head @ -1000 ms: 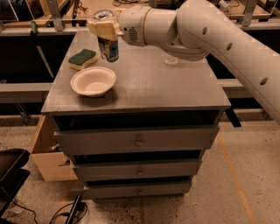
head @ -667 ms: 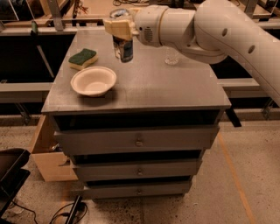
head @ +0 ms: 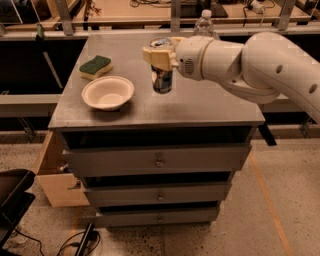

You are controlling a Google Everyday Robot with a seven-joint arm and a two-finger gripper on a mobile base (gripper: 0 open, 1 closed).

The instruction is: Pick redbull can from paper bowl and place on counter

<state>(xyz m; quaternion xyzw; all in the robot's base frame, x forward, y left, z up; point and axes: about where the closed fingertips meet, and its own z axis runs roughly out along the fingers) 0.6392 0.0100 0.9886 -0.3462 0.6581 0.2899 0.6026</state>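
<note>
The redbull can (head: pixel 162 80) is upright, blue and silver, held by its upper part in my gripper (head: pixel 160 57). Its base is in the air above the grey counter (head: pixel 200 107), right of the paper bowl. The paper bowl (head: pixel 108 93) sits empty on the counter's left side. My white arm reaches in from the right.
A green-and-yellow sponge (head: pixel 95 67) lies behind the bowl at the counter's left rear. A clear water bottle (head: pixel 203 22) stands at the back behind my arm. A wooden workbench (head: pixel 150 10) runs behind. An open drawer (head: pixel 55 175) juts out at lower left.
My gripper has carried the can rightward and down, from behind the bowl to a spot to the bowl's right, still above the counter surface.
</note>
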